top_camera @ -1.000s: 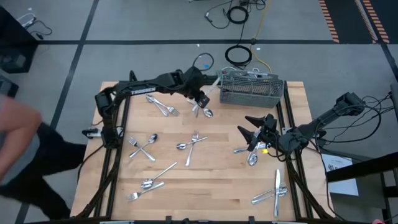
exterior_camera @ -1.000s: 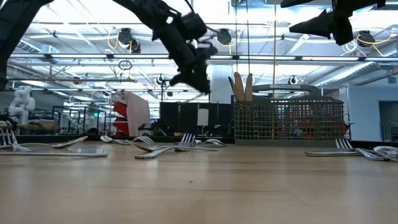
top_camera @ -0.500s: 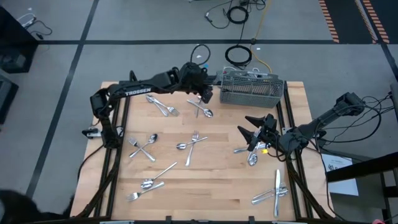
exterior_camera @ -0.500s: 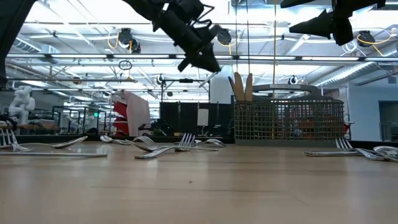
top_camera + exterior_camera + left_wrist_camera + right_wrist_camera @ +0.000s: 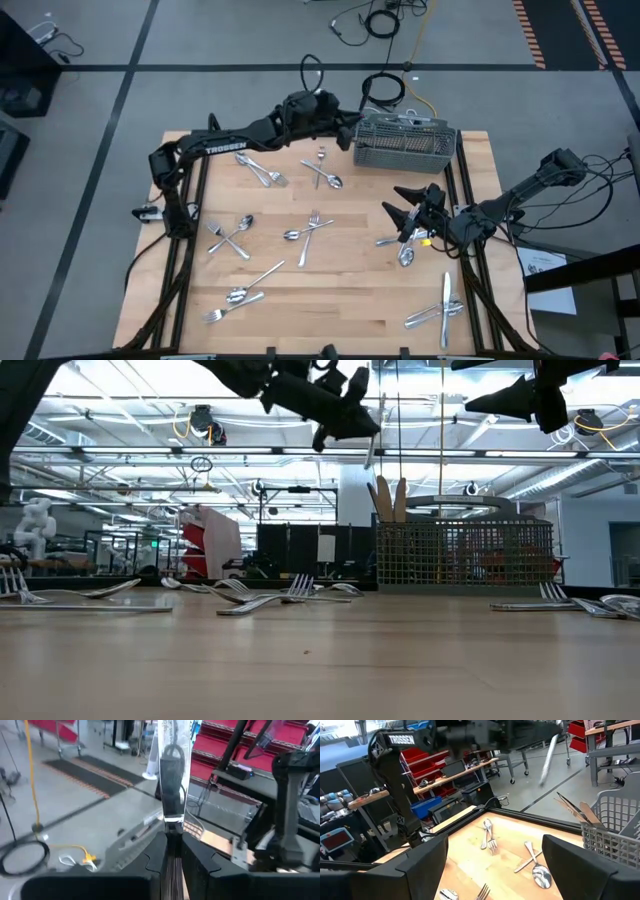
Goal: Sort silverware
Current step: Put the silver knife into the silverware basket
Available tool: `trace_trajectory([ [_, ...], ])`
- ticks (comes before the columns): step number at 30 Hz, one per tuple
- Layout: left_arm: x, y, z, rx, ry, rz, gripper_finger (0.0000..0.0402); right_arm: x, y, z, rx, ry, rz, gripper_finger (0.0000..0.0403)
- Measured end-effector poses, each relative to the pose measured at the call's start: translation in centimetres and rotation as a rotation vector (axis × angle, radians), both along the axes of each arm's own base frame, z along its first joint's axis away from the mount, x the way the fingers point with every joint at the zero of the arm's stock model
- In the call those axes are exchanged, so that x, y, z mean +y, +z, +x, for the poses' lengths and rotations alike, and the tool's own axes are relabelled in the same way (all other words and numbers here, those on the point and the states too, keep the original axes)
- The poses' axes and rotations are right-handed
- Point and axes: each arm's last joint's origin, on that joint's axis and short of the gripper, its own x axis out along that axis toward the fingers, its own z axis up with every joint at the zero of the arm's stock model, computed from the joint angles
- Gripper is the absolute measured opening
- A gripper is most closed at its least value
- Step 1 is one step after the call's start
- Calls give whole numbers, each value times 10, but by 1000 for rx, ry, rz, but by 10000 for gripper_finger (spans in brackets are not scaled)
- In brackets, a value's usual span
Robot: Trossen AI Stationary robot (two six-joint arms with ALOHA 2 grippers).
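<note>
Wooden table (image 5: 350,290) on a grey floor, with an industrial hall of red racks and ceiling lights beyond in the low view. Grey mesh caddy (image 5: 404,144) at the far edge, right of centre, with a few wooden utensils (image 5: 389,500) standing in it. Silverware scattered flat over the top: a fork and spoon (image 5: 258,170) at far left, a spoon and small fork (image 5: 324,175) just left of the caddy, a crossed pair (image 5: 230,234) at mid left, another crossed pair (image 5: 307,231) at centre, two pieces (image 5: 240,293) at near left, a knife with other pieces (image 5: 441,308) at near right, a spoon (image 5: 405,254) and fork under the right arm. Left gripper (image 5: 345,128) raised high over the far edge, just left of the caddy, jaws pinched narrow on one slim shiny utensil (image 5: 172,775); in the low view the piece (image 5: 369,452) hanging down from the fingers, above and just left of the caddy's rim. Kind of utensil impossible to tell. Right gripper (image 5: 409,207) hovering over the right middle of the table, fingers spread wide and holding nothing, silverware below and apart from it.
</note>
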Motion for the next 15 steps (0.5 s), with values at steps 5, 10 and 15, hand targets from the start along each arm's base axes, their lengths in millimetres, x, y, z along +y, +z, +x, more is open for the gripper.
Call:
trace_trajectory([
  [5, 5, -4, 13, -102, -9, 147, 50, 1, 1, 0, -22, 30, 33, 313],
  [10, 24, -29, 25, -154, -21, 183, 50, 2, 1, 1, -35, 77, 64, 313],
  [15, 44, -56, 32, -193, -27, 183, 50, 2, 0, 1, -52, 77, 95, 313],
])
